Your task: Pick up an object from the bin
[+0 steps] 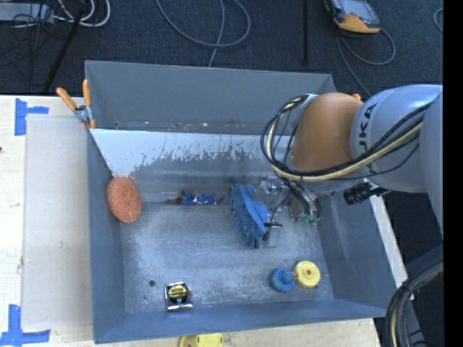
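Blue, bristled and brush-like, the thing (248, 214) nearest the gripper (278, 223) is found right of the middle of the bin (217, 100), just beside the gripper on the view's left. Its long axis runs from the back wall toward the front. Whether the gripper is open or closed cannot be told, as its tip is crowded by cables (282, 147) beneath the orange wrist cover (325, 132). Contact with the brush cannot be judged either.

Six loose things (124, 199) (197, 199) (248, 214) (282, 280) (308, 274) (177, 294), each different
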